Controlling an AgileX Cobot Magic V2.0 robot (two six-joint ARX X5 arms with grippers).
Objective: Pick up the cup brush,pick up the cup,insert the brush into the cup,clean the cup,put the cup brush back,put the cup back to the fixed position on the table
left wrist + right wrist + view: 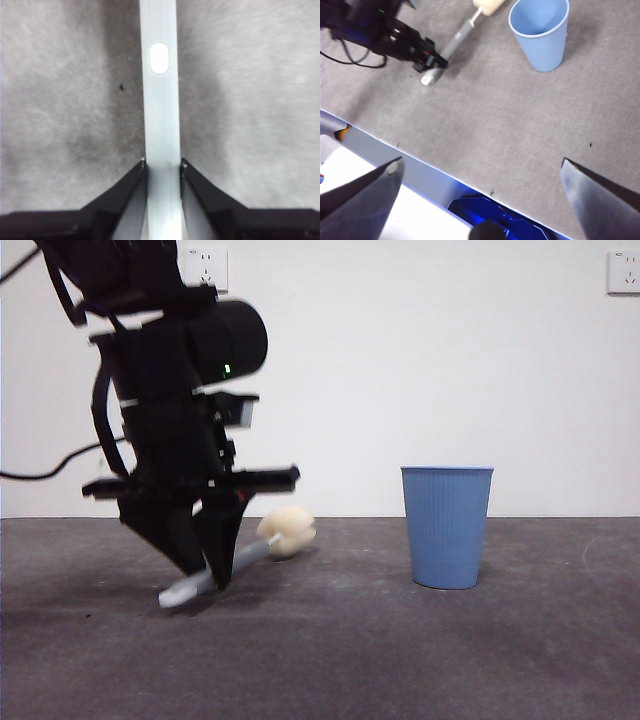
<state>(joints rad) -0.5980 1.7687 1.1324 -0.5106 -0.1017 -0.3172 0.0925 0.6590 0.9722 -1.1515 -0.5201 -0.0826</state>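
Grey handle of the cup brush (160,125) sits clamped between my left gripper (205,575) jaws near its end; sponge-heavy, it could pivot when lifted. My right gripper (480,170) waits wide open, well away from the cup (540,32).

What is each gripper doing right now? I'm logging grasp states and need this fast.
Left gripper: closed on the cup brush handle, low at the table.
Right gripper: open, holding nothing, away from the cup.
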